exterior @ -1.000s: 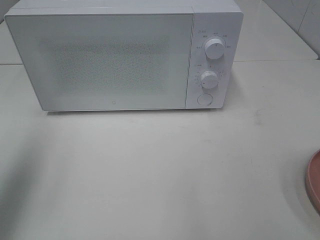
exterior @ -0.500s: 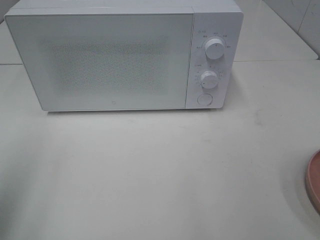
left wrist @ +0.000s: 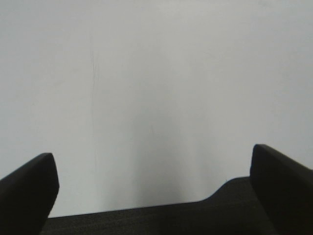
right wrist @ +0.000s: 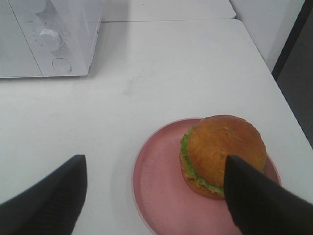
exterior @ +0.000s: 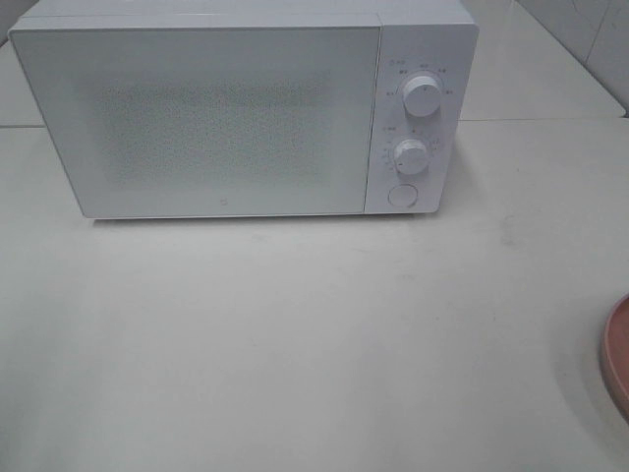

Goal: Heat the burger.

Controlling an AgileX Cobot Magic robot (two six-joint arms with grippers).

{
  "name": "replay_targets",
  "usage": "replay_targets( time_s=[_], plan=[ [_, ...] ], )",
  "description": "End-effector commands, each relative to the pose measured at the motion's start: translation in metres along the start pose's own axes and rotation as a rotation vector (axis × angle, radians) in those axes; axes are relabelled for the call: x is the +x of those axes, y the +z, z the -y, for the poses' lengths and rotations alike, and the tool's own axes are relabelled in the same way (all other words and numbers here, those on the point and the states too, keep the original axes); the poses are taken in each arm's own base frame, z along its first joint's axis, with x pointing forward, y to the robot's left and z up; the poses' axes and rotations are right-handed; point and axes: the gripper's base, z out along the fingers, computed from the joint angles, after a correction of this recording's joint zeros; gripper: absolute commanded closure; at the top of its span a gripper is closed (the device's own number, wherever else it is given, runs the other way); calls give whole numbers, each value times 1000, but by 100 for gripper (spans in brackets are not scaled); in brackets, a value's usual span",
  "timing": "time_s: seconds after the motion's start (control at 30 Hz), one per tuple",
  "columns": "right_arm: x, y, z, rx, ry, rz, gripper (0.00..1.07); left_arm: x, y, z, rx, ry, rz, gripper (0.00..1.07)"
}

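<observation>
While the microwave (exterior: 244,110) sits shut at the back of the counter (exterior: 314,334), the burger (right wrist: 222,154) rests on the reddish plate (right wrist: 156,196), well to the microwave's control-panel side and nearer the counter's front edge than the oven is. Only a sliver of that plate's rim (exterior: 617,354) shows in the high view; the burger itself is out of that view.

The right gripper (right wrist: 156,196) hovers over the plate with its jaws spread wide and holding nothing. One dark finger overlaps the burger's edge in the wrist view, though contact cannot be judged. The burger lies off-centre between the jaws, closer to that finger than to the other. Being round, it offers no long axis to align with, so any closing direction should serve.

The left gripper (left wrist: 156,196) also has its jaws apart and empty, facing only bare white surface.

The right arm is clearly the nearer one to the burger. The microwave door is not yet open, so that step probably falls to the left arm.
</observation>
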Motion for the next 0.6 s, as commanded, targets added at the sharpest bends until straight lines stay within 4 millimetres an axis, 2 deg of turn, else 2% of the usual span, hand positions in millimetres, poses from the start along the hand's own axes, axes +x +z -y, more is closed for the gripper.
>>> replay_targets(
  time_s=[0.03, 0.6],
  plan=[
    [2, -3, 1, 6, 1, 31, 32, 7, -5, 0, -8, 2, 33, 5],
    [2, -3, 1, 6, 1, 31, 32, 39, -42, 4, -10, 14, 348, 6]
  ],
)
